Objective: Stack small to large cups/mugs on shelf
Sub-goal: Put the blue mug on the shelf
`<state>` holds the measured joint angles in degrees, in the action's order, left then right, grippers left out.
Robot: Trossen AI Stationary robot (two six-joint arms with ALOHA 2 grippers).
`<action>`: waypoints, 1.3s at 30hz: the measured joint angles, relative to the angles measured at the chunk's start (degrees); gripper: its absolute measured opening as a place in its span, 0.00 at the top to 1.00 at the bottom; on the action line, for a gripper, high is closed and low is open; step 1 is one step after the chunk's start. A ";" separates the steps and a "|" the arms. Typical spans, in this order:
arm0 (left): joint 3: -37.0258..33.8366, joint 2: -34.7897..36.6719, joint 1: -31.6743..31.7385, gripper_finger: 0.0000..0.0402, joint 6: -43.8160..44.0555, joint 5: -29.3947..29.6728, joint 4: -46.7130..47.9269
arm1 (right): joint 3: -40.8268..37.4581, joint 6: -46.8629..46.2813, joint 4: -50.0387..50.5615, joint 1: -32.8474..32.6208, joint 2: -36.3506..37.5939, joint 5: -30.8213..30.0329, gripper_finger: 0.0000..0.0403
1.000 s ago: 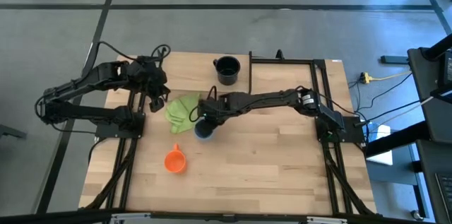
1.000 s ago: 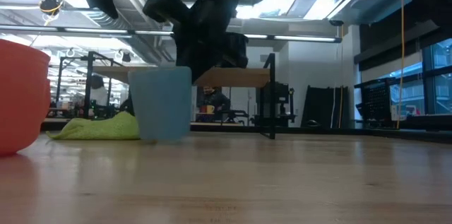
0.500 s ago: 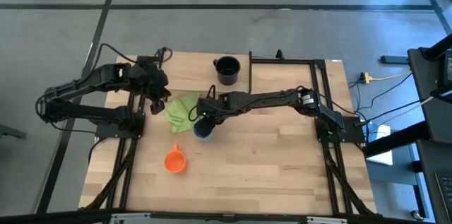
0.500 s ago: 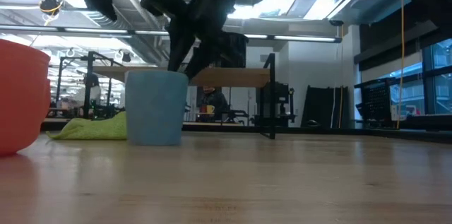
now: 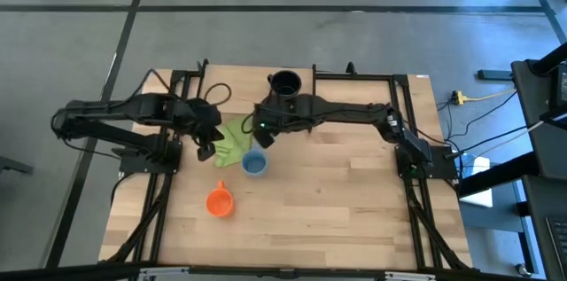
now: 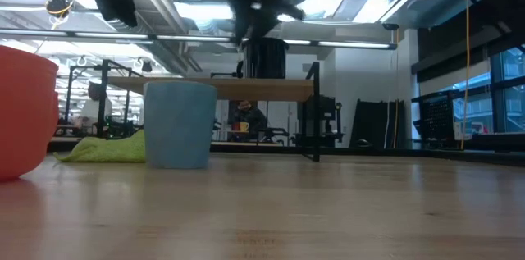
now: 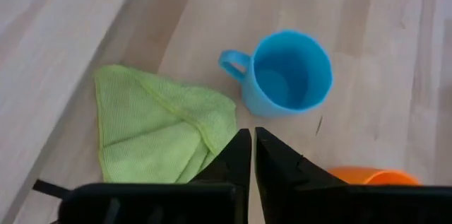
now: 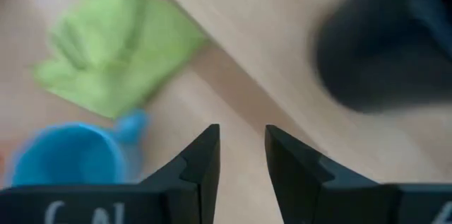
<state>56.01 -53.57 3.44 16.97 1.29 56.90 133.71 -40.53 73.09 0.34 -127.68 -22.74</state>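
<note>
One blue mug (image 5: 254, 164) free, beside right jaws (image 5: 263, 136)

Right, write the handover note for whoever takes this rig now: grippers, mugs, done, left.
Left gripper: shut, empty, above the green cloth.
Right gripper: open, empty, near the black mug.
Black mug stands on the shelf.
Light blue mug and orange mug stand upright on the table.
Done: nothing stacked.
Left: nest orange into black, then blue into orange.
</note>
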 joint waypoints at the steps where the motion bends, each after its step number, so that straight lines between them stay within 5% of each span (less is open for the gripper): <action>1: 0.00 -0.78 -0.57 0.97 -1.33 0.09 0.07 | 0.04 -0.89 2.02 -0.05 0.36 -0.92 0.71; 11: 0.01 -6.22 -4.10 0.97 -2.09 -8.38 -2.00 | 0.44 -10.11 13.77 -4.04 2.09 -5.03 0.71; 24: 0.02 -13.94 -7.82 0.97 -3.59 0.86 -6.42 | 0.00 -35.07 16.97 -18.73 5.56 -14.46 0.71; 39: 0.02 -14.73 -7.72 0.97 -1.42 3.98 -8.30 | -0.36 -60.21 16.78 -31.90 6.19 -14.22 0.71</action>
<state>56.03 -68.30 -4.27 15.55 5.28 48.60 133.35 -100.74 89.87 -31.56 -121.48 -36.96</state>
